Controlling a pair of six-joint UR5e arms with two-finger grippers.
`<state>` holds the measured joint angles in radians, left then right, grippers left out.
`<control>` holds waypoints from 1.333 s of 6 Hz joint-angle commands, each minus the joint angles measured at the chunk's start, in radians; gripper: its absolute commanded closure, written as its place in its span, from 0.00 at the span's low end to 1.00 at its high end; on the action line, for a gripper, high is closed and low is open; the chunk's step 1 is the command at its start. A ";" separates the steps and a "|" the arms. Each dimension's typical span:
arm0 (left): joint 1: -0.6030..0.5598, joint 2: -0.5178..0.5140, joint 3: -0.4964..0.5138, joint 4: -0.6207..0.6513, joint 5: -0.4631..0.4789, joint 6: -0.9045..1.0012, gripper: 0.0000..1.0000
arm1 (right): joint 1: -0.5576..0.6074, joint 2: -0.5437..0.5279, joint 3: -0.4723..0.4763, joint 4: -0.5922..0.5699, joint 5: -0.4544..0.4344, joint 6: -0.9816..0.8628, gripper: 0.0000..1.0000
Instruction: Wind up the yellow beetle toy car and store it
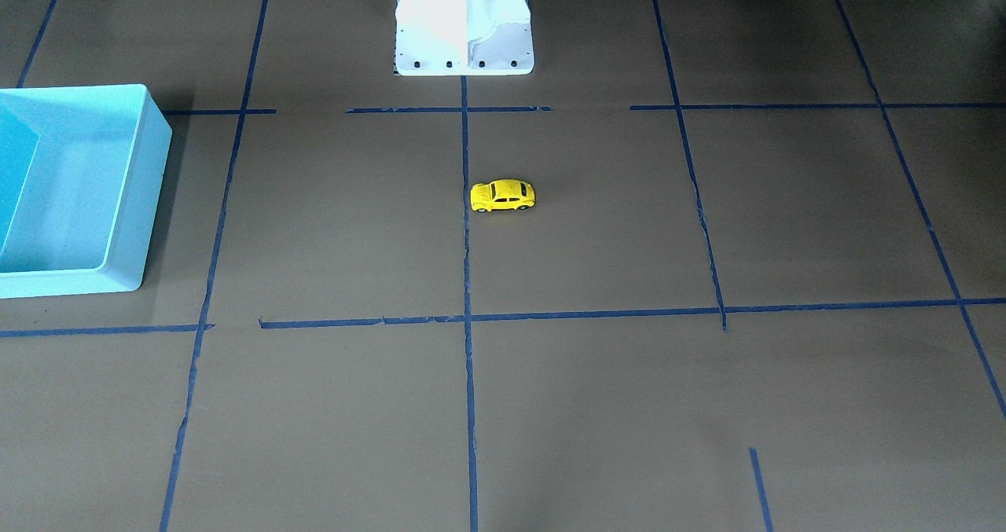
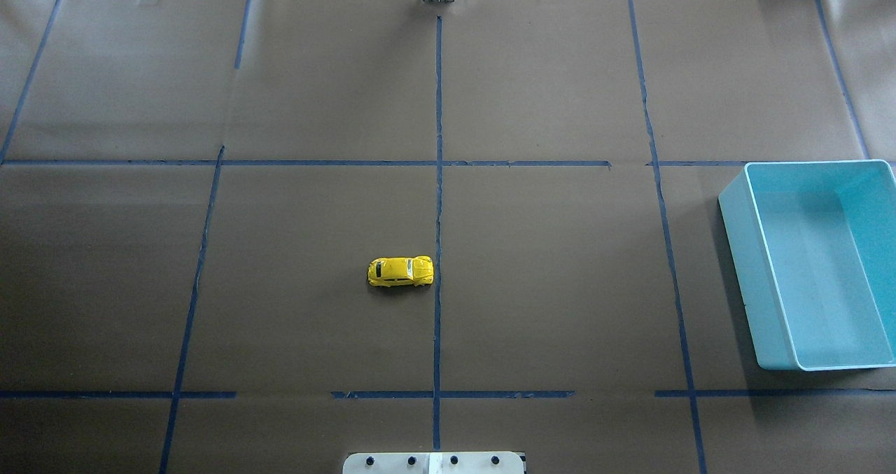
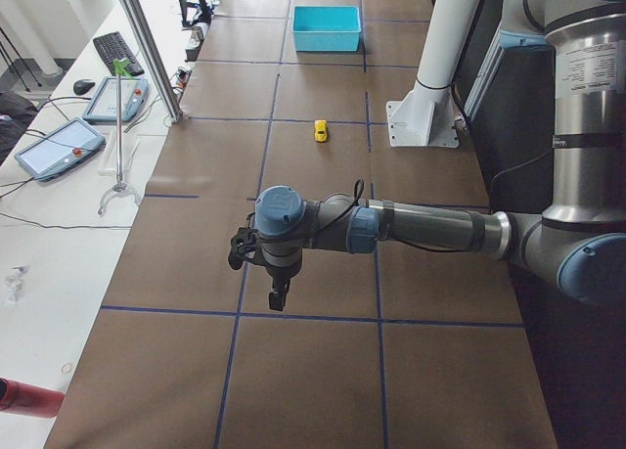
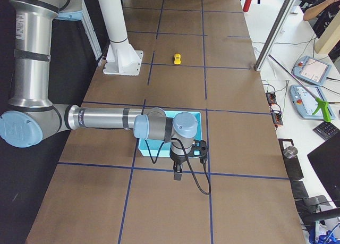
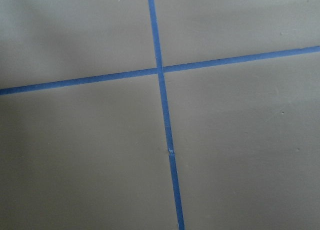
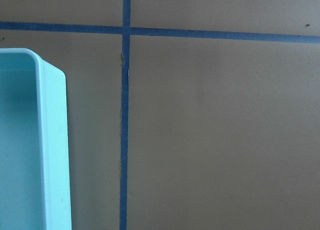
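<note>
The yellow beetle toy car (image 1: 503,196) stands on its wheels near the middle of the table, just beside the centre tape line (image 2: 400,272). It is small and far off in both side views (image 3: 320,130) (image 4: 177,58). The turquoise bin (image 2: 742,264) stands empty on the robot's right side. My left gripper (image 3: 279,297) hangs over the left end of the table, far from the car. My right gripper (image 4: 177,175) hangs just beyond the bin (image 4: 195,122). Both show only in the side views, so I cannot tell whether they are open or shut.
Brown paper with blue tape lines covers the table. The white robot base (image 1: 464,29) stands at the table's robot-side edge. The right wrist view shows a corner of the bin (image 6: 52,150). A metal post (image 3: 147,48) and tablets stand on the operators' side.
</note>
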<state>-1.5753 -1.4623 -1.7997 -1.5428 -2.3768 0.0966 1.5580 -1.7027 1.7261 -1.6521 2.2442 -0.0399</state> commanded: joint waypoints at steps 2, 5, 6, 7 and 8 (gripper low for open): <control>0.082 -0.004 -0.155 0.140 0.002 0.000 0.00 | 0.001 0.000 -0.003 0.000 0.000 0.000 0.00; 0.259 -0.273 -0.340 0.486 0.154 0.000 0.00 | 0.001 0.000 -0.003 0.000 0.000 0.000 0.00; 0.315 -0.359 -0.340 0.512 0.156 0.000 0.00 | 0.001 0.000 -0.003 0.000 0.000 0.000 0.00; 0.421 -0.421 -0.342 0.510 0.157 0.002 0.00 | 0.001 0.000 -0.005 0.000 0.000 0.002 0.00; 0.545 -0.502 -0.342 0.512 0.184 0.000 0.00 | 0.001 0.000 -0.008 0.000 0.000 0.002 0.00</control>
<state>-1.1424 -1.8881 -2.1405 -1.0354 -2.2116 0.0973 1.5585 -1.7027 1.7204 -1.6521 2.2442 -0.0387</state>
